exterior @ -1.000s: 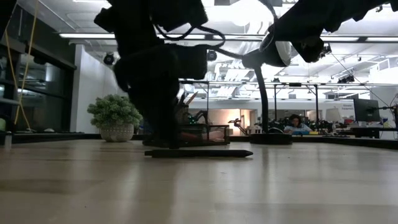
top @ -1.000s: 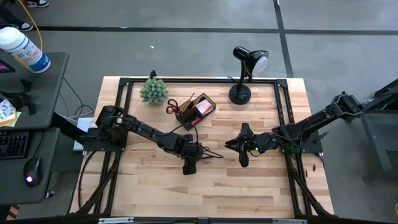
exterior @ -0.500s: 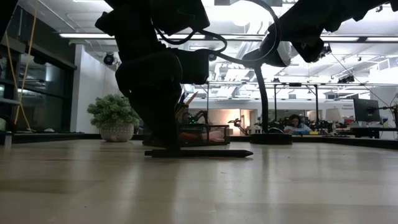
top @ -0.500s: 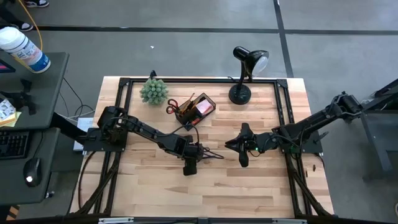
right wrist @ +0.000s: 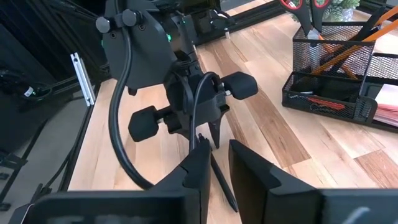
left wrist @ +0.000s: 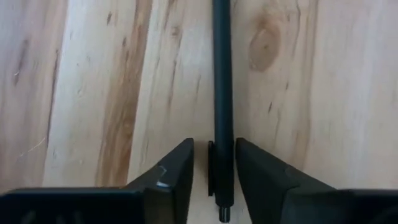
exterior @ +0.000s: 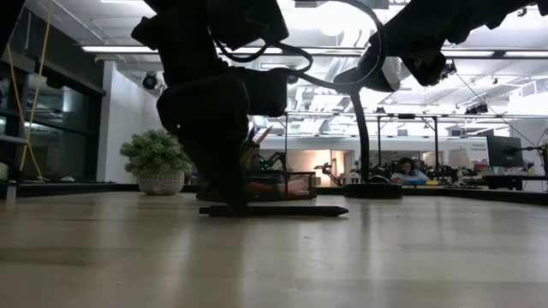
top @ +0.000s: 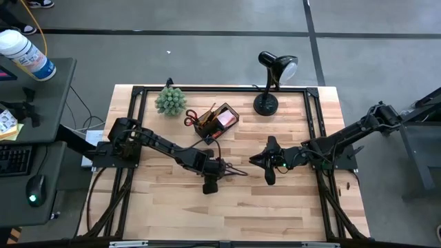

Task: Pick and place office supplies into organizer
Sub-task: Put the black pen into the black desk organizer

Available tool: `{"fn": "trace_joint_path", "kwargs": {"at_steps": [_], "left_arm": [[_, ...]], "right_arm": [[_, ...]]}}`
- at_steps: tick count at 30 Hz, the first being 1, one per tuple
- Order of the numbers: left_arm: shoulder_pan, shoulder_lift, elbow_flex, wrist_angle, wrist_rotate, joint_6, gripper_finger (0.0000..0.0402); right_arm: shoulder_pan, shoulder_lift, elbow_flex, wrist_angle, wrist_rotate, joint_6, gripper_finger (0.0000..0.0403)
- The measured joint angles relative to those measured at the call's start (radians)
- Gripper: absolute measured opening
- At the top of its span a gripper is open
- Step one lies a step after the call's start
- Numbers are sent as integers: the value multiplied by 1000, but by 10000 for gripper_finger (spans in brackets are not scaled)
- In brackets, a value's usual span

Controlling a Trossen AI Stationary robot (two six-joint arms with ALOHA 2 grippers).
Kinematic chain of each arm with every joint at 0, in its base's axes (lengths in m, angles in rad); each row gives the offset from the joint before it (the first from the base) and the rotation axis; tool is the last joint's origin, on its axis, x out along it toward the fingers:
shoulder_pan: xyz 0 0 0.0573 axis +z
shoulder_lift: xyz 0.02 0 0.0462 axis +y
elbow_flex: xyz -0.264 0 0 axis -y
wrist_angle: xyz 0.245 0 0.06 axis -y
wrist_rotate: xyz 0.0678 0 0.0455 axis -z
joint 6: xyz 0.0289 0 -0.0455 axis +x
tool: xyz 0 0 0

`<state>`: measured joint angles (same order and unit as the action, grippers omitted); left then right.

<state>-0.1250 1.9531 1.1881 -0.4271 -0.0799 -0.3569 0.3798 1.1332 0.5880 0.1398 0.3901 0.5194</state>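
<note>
Wood-slat table (top: 275, 200) under both arms, open office behind w/ a person far off at a desk. Left gripper (top: 222, 169) is down at mid-table over a black pen (left wrist: 222, 74) lying flat on the wood. In the left wrist view the pen runs straight btwn the two fingers (left wrist: 171, 177), which sit close on either side w/ thin gaps showing, so nearly together but not clamped on it as far as I can see. Right gripper (top: 267, 162) waits just beside, near mid-table, pointed at the left one; fingers apart by a narrow gap, holding nothing.

Organizer (top: 218, 118) stands toward the back of the table, well apart from the pen, already w/ scissors (top: 191, 118), pencils and a pink pad in it. Plant (top: 169, 100) and lamp (top: 270, 83) are further back.

Step in hand, I'd say: the grasp on the pen. Next move prob. needs the fingers fully shut on the barrel, then a lift and a carry back to the organizer, tipping the pen upright to drop it into a compartment.
</note>
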Motion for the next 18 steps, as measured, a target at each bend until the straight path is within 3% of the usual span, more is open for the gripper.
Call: {"fn": "trace_joint_path", "kwargs": {"at_steps": [6, 18], "left_arm": [[-5, 17, 2, 1, 20, 10, 78], [-6, 26, 3, -17, 2, -17, 75]], "right_arm": [[0, 0, 0, 0, 0, 0, 47], [0, 0, 0, 1, -21, 42, 46]]}}
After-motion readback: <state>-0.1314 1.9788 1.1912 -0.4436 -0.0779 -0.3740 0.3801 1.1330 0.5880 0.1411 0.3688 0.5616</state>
